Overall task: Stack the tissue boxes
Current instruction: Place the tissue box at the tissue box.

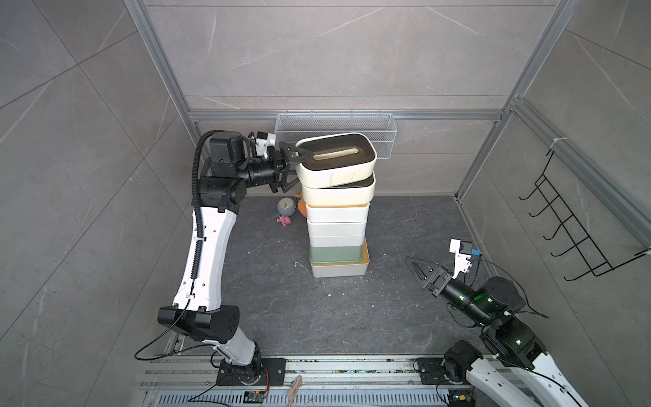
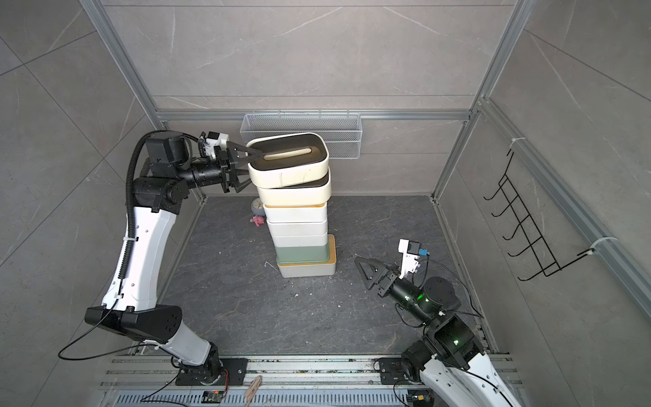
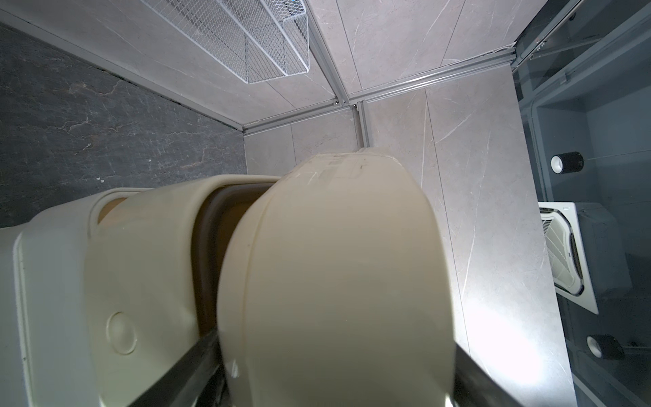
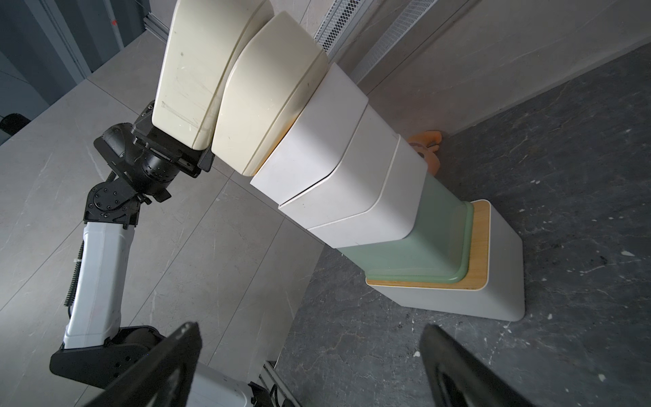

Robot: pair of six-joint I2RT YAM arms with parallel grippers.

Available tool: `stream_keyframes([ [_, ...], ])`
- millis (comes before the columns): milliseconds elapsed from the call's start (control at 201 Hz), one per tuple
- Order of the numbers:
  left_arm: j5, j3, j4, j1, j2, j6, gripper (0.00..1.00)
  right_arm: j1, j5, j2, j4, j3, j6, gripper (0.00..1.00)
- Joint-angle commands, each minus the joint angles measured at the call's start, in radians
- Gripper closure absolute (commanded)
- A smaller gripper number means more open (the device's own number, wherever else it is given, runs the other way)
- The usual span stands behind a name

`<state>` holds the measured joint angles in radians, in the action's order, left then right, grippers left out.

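Note:
The tissue boxes stand as one tall stack at the middle back of the floor. At the bottom is a white box with a bamboo lid, then a mint green one, then white ones. Two rounded cream boxes with dark-brown lids are on top. The uppermost cream box lies tilted on the cream box below. My left gripper straddles its left end, jaws slightly apart from it. My right gripper hangs open and empty low at the right.
A white wire mesh basket hangs on the back wall just behind the stack's top. A grey round object, a pink toy and an orange toy lie left of the stack's base. A black wire rack hangs on the right wall.

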<state>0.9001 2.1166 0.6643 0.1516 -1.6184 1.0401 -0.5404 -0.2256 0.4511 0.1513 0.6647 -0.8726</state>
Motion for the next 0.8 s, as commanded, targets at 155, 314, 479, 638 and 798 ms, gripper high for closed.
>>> stream_keyframes([
  [155,-0.007,0.032,-0.027,-0.004,0.054,-0.069,0.18,-0.005,-0.009,0.04,-0.018,0.072,0.034,0.0],
  [314,-0.039,0.037,-0.001,-0.004,0.065,-0.099,0.17,-0.004,-0.014,0.08,-0.001,0.14,0.074,0.0],
  [479,-0.072,0.065,0.058,-0.003,0.061,-0.138,0.16,-0.004,-0.025,0.121,0.001,0.202,0.097,0.0],
  [638,-0.08,0.068,0.075,-0.004,0.057,-0.147,0.14,-0.004,-0.032,0.149,0.002,0.255,0.122,0.0],
  [798,-0.084,0.068,0.08,-0.003,0.054,-0.153,0.06,-0.005,-0.034,0.187,0.017,0.306,0.151,0.0],
])
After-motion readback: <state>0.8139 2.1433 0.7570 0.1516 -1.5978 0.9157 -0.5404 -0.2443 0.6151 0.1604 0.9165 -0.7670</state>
